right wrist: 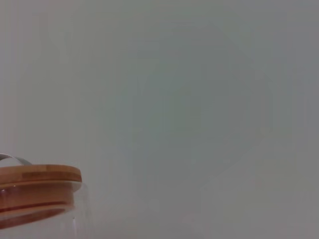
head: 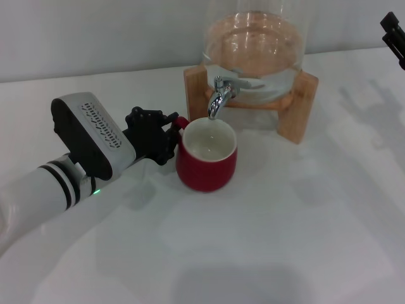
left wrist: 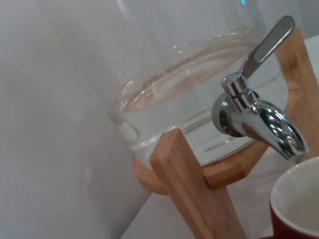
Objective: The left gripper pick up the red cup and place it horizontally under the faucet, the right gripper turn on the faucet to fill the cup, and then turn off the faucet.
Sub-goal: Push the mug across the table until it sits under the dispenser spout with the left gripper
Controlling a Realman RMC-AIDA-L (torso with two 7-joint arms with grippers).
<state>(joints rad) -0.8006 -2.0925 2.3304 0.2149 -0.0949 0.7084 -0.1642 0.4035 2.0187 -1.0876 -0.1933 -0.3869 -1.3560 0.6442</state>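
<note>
Two arms appear in the head view. The left pincer point(head: 169, 136), black-fingered on a white striped arm with a perforated grey-white wrist block, reaches in from the left side and is clenched on the small loop handle of the red cup point(head: 206, 154). The cup stands upright on the white tabletop point(head: 285, 240), its white interior facing up, directly beneath the down-curved spout of the faucet point(head: 219, 95). The spout tip sits just above the rim at the far edge of the cup's mouth; no stream of water can be made out.

The faucet is mounted low on a clear glass dispenser point(head: 259, 44) partly filled with water, which rests on a wooden stand point(head: 297, 104) at the back of the tabletop. In the left wrist view the chrome faucet point(left wrist: 259, 119) shows its flat lever handle angled upward and away from the spout, with the cup's rim point(left wrist: 294, 199) just below the spout and one leg of the stand point(left wrist: 192, 189) in front.

The right pincer point(head: 393, 37) is raised at the far right edge of the head view, well apart from the faucet; only part of its black body shows, and its fingers are spread open. The right wrist view shows the dispenser's wooden lid point(right wrist: 37, 179) against a plain wall.
</note>
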